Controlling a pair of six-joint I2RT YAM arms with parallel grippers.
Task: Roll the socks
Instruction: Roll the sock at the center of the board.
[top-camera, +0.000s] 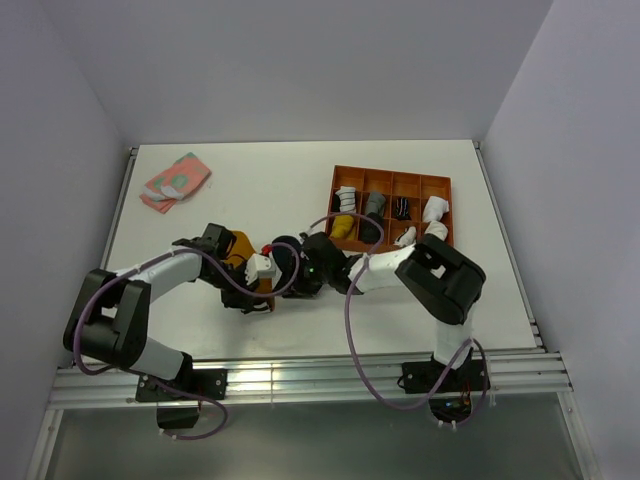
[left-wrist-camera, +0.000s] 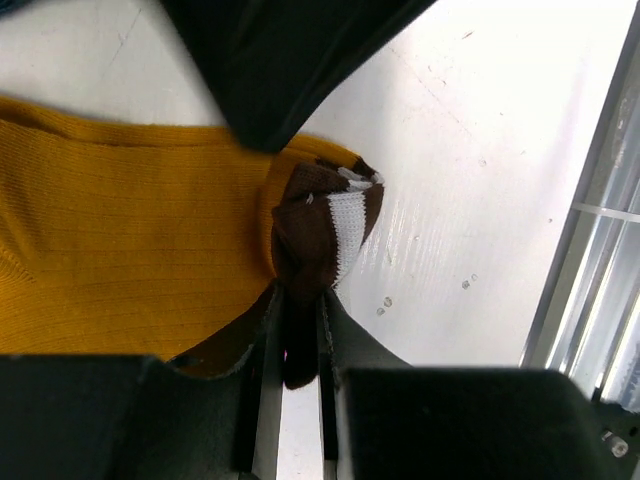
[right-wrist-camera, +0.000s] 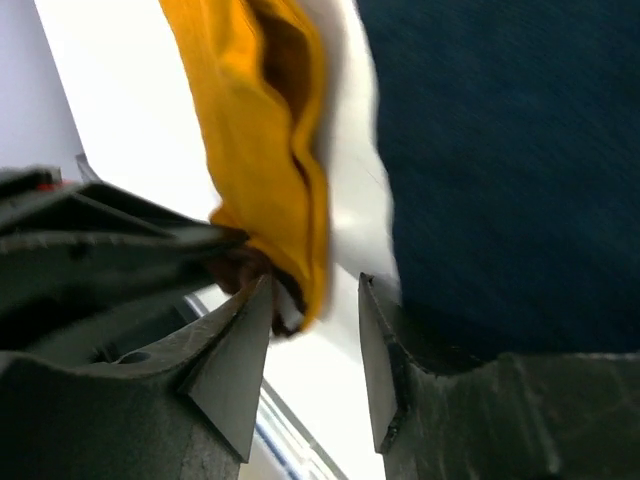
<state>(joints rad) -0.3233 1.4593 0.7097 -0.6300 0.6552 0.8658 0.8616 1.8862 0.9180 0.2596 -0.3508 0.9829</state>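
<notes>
Socks are lying close together near the middle of the desk (top-camera: 300, 175), a bit toward the near edge. The mustard sock (left-wrist-camera: 130, 240) is lying flat on the desk, and its brown and white cuff (left-wrist-camera: 325, 225) is bunching up into a little lump. The left pincer (left-wrist-camera: 298, 340) is pinching that cuff tight, with the brown cloth squeezing up between its two fingers (left-wrist-camera: 255, 400). The navy sock (right-wrist-camera: 500, 170) is sitting just beside the mustard sock, on the side nearer the right edge of the desk. The right pincer (right-wrist-camera: 315, 285) is standing spread apart, with a gap showing between its two tips. A fold of the mustard sock is hanging down by one tip, and the navy sock is lying right behind the other tip. I cannot tell whether the tips are touching the cloth. An orange tray (top-camera: 391, 172) with little boxes is sitting near the back right corner of the desk, and rolled socks are resting in it. A pink and green cloth (top-camera: 175, 182) is lying near the back left corner, well apart from both pincers.
</notes>
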